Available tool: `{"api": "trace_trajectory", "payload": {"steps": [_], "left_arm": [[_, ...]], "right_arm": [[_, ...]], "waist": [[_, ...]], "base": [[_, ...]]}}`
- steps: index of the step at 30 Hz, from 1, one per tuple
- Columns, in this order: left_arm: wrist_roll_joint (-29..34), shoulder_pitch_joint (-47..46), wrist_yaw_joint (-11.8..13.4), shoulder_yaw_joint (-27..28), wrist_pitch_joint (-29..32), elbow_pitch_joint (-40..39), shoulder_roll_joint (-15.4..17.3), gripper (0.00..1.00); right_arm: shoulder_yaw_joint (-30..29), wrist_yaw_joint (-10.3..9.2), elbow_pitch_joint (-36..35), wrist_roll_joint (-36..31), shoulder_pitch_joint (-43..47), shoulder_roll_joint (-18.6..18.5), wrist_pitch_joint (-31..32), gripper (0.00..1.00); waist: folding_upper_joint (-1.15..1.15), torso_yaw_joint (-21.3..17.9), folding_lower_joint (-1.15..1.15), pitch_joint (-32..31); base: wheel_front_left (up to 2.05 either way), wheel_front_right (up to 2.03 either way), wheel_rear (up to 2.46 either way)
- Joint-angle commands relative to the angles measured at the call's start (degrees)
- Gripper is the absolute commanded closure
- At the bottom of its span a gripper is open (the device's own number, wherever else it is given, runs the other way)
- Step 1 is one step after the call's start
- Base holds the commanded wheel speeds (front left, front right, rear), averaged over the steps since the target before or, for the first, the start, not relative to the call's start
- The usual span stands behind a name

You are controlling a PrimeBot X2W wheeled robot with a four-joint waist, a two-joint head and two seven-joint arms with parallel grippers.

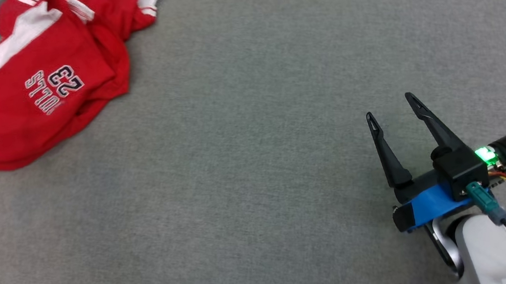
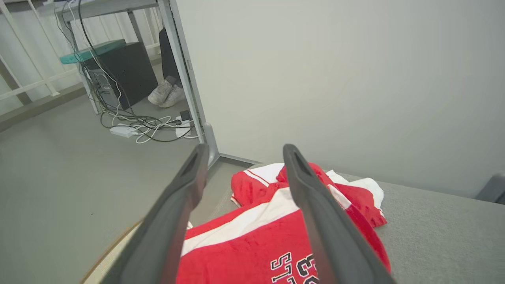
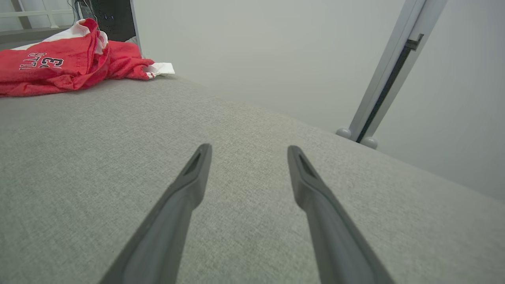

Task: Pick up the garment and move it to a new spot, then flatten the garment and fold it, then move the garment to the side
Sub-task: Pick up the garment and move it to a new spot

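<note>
Barely begun: shirt (image 1: 35, 85) lies crumpled at far left corner of table (image 1: 257, 184), not picked up, flattened or folded. L gripper (image 2: 245, 152) hovers over it, jaws wide, empty. R gripper (image 1: 389, 106) near right, wide open, empty, well apart from shirt. Shirt's left edge cut off, prob overhangs table

One garment (image 1: 39, 79), one table (image 1: 257, 137), two shoes (image 2: 165, 94).
</note>
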Motion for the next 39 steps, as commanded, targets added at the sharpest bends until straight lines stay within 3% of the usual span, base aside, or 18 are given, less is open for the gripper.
{"api": "trace_trajectory", "payload": {"steps": [1, 15, 26, 27, 28, 30, 39], "left_arm": [[-0.60, -1.69, -0.42, -0.46, 0.76, 1.91, -0.48, 0.00], [-6.83, -9.38, -1.35, -8.76, 4.69, 19.40, -3.64, 0.00], [-6.60, -11.41, -0.07, -12.18, 7.03, 30.10, -2.13, 0.00], [-6.59, -11.45, -0.06, -12.38, 7.28, 30.85, -2.16, 0.05], [-6.58, -11.62, -0.07, -12.44, 7.34, 31.45, -2.14, 0.47], [-6.81, -11.81, -0.10, -12.35, 6.79, 32.32, -2.02, 1.00], [-6.36, -13.78, -0.88, -13.71, 4.37, 32.84, -0.01, 1.00]], "right_arm": [[0.08, 0.00, -0.86, -0.52, -1.26, -0.34, 0.49, 0.00], [0.02, 0.01, -7.51, -2.56, -0.62, -0.32, 3.14, 0.00], [0.86, 0.01, -7.38, -1.18, -1.11, -0.32, 2.65, 0.00], [0.71, 0.01, -7.40, -1.10, -1.05, -0.32, 2.59, 0.00], [0.58, 0.01, -7.36, -1.11, -0.99, -0.32, 2.53, 0.00], [0.26, 0.01, -7.23, -0.98, -0.96, -0.32, 2.42, 0.00], [-0.90, 0.00, -5.63, 0.42, -0.49, -0.31, 0.87, 0.00]], "waist": [[-0.02, -0.99, 0.00, 0.60], [-0.02, -6.65, 0.00, 8.89], [-0.02, -9.23, 0.00, 10.11], [-0.02, -9.32, 0.00, 10.15], [-0.02, -9.41, 0.00, 10.16], [-0.02, -9.47, 0.00, 10.06], [-0.02, -8.33, 0.00, 6.79]], "base": [[0.00, 0.00, 0.00], [0.00, 0.00, 0.00], [0.00, 0.00, 0.00], [0.00, 0.00, 0.00], [0.00, 0.00, 0.00], [0.00, 0.00, 0.00], [0.00, 0.00, 0.00]]}}
